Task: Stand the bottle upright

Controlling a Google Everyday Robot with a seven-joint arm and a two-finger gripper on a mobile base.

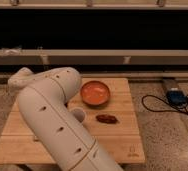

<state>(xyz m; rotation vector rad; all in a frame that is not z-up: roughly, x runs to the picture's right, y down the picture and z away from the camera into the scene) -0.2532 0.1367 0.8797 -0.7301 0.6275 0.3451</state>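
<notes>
The bottle does not show; it is either hidden behind my arm or out of view. My thick white arm [54,117] rises from the bottom edge and bends at an elbow [21,78] over the left half of the wooden table [124,142]. The gripper is not in view; the arm's bulk covers where it could be. A rounded white cup [77,114] pokes out at the arm's right side.
An orange bowl [95,93] stands on the far middle of the table. A small dark reddish-brown item [107,118] lies in front of it. A blue device [176,95] and black cables [159,107] lie on the floor to the right. A low ledge [112,57] runs behind the table.
</notes>
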